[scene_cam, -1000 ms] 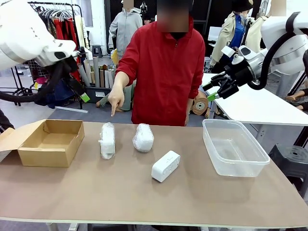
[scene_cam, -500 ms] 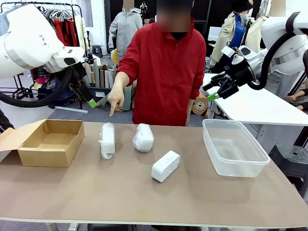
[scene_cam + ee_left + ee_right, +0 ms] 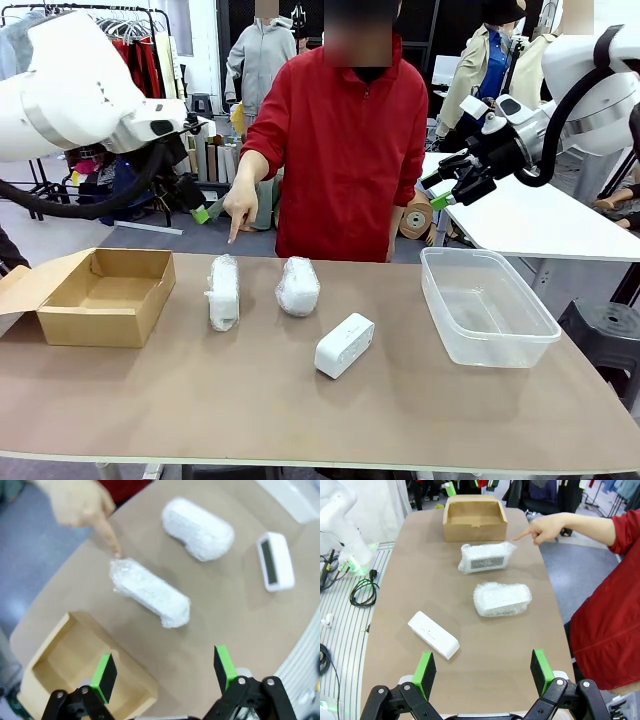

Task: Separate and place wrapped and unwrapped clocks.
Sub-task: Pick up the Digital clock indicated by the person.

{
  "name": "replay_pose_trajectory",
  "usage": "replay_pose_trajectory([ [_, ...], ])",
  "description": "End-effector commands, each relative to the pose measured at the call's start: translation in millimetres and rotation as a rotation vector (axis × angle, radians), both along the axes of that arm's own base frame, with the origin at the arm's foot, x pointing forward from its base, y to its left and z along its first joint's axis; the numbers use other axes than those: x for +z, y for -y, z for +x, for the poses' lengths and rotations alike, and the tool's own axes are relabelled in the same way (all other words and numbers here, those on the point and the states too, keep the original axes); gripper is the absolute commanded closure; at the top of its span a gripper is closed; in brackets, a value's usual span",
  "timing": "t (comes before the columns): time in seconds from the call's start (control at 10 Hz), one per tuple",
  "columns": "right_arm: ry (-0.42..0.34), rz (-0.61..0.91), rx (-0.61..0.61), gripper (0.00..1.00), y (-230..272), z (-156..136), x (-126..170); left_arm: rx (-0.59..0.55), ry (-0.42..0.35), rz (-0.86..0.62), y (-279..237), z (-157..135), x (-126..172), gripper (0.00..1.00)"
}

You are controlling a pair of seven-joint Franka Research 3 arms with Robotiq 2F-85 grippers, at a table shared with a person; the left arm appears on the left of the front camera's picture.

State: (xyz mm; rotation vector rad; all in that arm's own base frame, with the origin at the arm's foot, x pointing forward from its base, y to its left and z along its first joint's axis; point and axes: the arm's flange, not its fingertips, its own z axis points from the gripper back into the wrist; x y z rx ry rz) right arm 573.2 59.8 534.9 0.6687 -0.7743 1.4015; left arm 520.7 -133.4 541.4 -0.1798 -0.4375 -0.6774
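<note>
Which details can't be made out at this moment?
- Bare clock: display reading too small and blurred, left wrist view.
- Rounder wrapped clock: face hidden by its bubble wrap, all three views.
- Clear bin: mostly cut off by the top-right edge, left wrist view.

Tally on bench (image 3: 250, 400): wrapped clocks (image 3: 223, 292) (image 3: 298, 286), two; bare white clock (image 3: 344, 345), one; open cardboard box (image 3: 95, 326), one; clear plastic tub (image 3: 500, 352), one.

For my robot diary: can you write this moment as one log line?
left gripper: open, raised | right gripper: open, raised | hand: pointing at left wrapped clock | bare clock: on table
</note>
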Motion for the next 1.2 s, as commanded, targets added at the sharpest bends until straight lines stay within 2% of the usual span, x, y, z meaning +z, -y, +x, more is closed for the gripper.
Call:
replay_pose_trajectory([
  [0.0,0.002,0.0,0.0,0.0,0,0,2,0.275,-0.008,0.065,34,-2,-9,0.0],
  [0.4,0.002,0.0,0.0,0.0,0,0,2,0.461,-0.084,0.123,80,12,-53,0.0],
  [0.5,0.002,0.0,0.0,0.0,0,0,2,0.49,-0.086,0.113,89,17,-65,0.0],
  [0.6,0.002,0.0,0.0,0.0,0,0,2,0.55,-0.041,0.118,93,25,-75,0.0],
  [0.8,0.002,0.0,0.0,0.0,0,0,2,0.613,-0.079,0.101,95,44,-105,0.0],
  [1.0,0.002,0.0,0.0,0.0,0,0,2,0.694,-0.069,0.133,95,59,-123,0.0],
  [1.1,0.002,0.0,0.0,0.0,0,0,2,0.677,-0.09,0.129,96,61,-128,0.0],
])
